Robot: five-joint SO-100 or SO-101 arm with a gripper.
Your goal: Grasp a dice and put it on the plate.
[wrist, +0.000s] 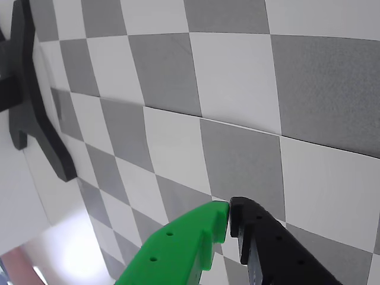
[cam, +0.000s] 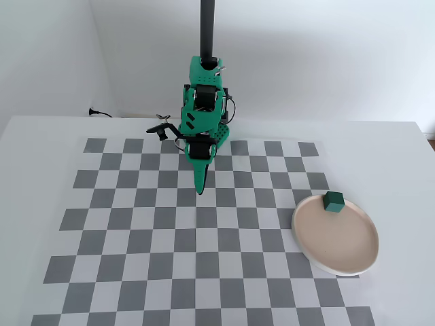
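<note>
Fixed view: the dice [cam: 333,201] rests on the plate [cam: 353,261], close to its far rim, at the right side of the checkered mat [cam: 136,238]; the arm [cam: 204,115] stands at the far middle of the mat with its gripper [cam: 200,189] pointing down at the squares, well apart from both. Wrist view: the gripper [wrist: 229,215] shows a green finger and a black finger whose tips meet or nearly meet, with nothing between them, so the jaws are closed and empty. Judged from this layout, the placing step appears done and the arm sits in a rest or retreat pose; if another cycle were wanted, the next move would call for opening the jaws and reaching to the right toward the plate. Limits of the views: the wrist camera sees only mat squares, a black bracket-like part [wrist: 27,101] at its left edge and a blurred pale patch at lower left, neither dice nor plate; in the fixed view the fingertips merge into one green point, and no pips can be made out on the dice.
</note>
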